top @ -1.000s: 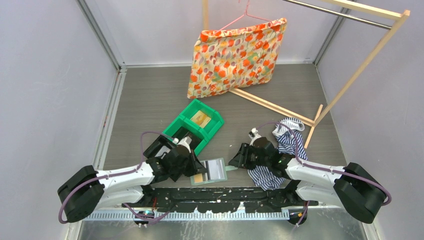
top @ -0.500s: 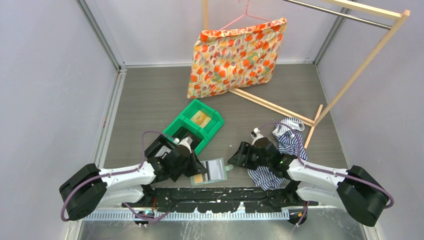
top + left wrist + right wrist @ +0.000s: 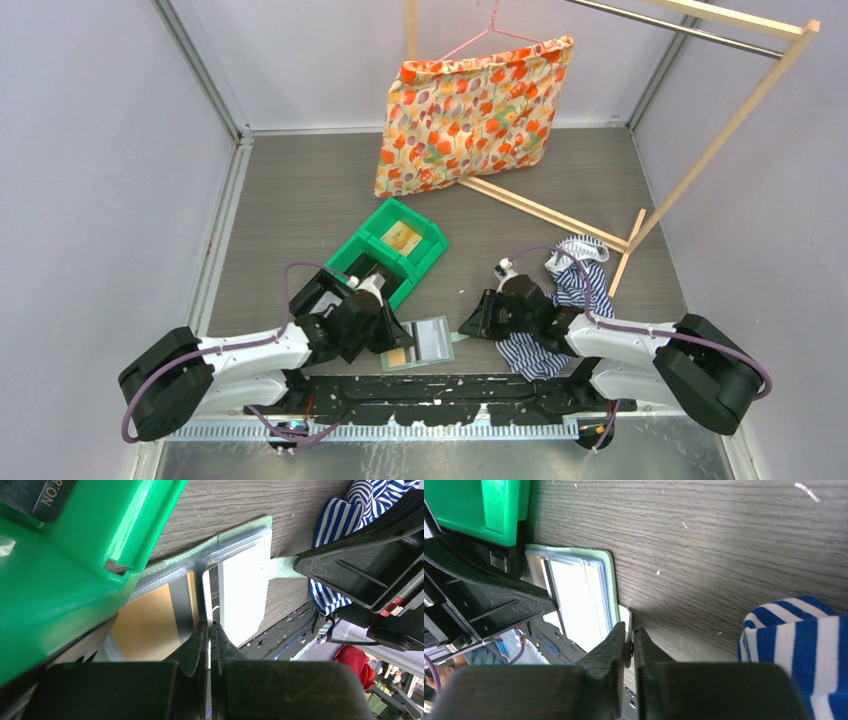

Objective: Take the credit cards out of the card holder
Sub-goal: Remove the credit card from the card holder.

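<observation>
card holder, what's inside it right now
The open card holder shows a tan-gold card in one half and a greyish-white card in the other, behind clear sleeves. Any cards stacked beneath are hidden.

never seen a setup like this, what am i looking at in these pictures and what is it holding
Two robot arms, bolted to a table. One picture looks down from above; the other two come from a camera on each wrist. On the table lie an open card holder, a green bin and a striped cloth; a flowered bag hangs behind. The left tool is shut, tips at the holder's middle fold. The right tool pinches the holder's small tab. Its cards sit in clear sleeves.
</observation>
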Available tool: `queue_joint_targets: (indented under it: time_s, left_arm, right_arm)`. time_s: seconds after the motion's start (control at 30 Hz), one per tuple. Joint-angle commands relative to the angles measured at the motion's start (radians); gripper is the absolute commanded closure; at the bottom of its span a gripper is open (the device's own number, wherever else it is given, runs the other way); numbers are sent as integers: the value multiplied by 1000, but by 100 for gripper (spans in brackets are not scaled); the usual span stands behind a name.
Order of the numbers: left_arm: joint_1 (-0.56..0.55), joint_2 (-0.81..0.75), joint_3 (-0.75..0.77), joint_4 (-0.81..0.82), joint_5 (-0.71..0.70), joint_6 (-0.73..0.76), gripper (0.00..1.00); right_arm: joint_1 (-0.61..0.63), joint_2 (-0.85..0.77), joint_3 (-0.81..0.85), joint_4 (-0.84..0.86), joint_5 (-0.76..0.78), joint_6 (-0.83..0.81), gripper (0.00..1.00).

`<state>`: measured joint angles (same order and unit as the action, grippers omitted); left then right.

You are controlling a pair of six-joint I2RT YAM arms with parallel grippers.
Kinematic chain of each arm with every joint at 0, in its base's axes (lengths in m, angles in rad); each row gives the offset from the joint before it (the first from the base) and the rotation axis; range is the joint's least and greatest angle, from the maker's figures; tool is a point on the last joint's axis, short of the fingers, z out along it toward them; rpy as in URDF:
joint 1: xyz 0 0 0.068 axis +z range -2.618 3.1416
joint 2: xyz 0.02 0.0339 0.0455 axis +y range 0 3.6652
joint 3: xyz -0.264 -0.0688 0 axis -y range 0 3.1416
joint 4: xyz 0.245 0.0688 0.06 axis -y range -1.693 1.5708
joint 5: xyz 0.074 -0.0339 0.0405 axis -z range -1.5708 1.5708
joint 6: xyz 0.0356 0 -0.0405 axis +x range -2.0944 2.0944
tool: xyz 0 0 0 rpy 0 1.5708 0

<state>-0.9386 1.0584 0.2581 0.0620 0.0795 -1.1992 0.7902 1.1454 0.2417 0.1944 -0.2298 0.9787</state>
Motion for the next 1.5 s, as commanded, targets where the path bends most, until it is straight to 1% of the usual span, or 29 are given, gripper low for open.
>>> queue_joint_targets:
  time_s: [0.0,0.07,0.17,0.23,0.37,0.53,0.8,1.0,1.07,1.27,1.47]
  left_arm:
    - [1,-13,21,-41,-19,22,99]
    - [1,-20,23,-50,-20,24,99]
    - [1,-38,23,-63,-23,26,99]
    - [1,-51,23,-99,-28,28,99]
    - [1,-89,18,-135,-36,33,99]
    - [1,-134,19,-167,-35,46,99]
    - [1,-195,62,-309,-16,136,99]
    - [1,-221,69,-311,13,145,99]
    - [1,-229,79,-335,17,160,99]
    - [1,-256,172,-487,10,228,99]
    - [1,-248,335,-663,-20,270,99]
  right_arm:
    - [6,-31,1,17,39,16,97]
    - [4,-53,-9,7,66,30,99]
    - [6,-95,-25,-22,116,50,99]
    - [4,-114,-30,-68,153,57,99]
    - [3,-143,-39,-117,188,55,99]
    - [-2,-142,-52,-148,212,65,99]
    - [-5,-157,-57,-163,227,67,99]
    - [-5,-145,-50,-166,227,63,99]
    - [-5,-158,-51,-169,227,65,99]
    - [-6,-179,-33,-216,268,49,99]
    - [-7,-201,-39,-221,273,61,99]
